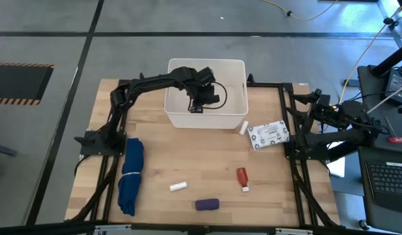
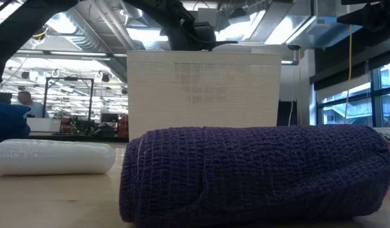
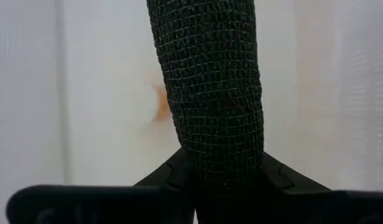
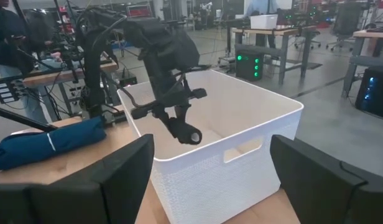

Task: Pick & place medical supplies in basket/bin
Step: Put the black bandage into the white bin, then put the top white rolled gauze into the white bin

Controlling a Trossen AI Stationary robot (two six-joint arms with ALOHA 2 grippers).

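Our left gripper grips the black oblong piece above the open tub; we should lower before releasing.

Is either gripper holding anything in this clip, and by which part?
The left gripper, above the white bin, is shut on the black bandage roll, clamped at one end. The right gripper is open and holds nothing.

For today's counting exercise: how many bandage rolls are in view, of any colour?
4: a black roll in the left gripper over the white tub, two white rolls and a purple roll on the table. Others may be hidden in the tub.
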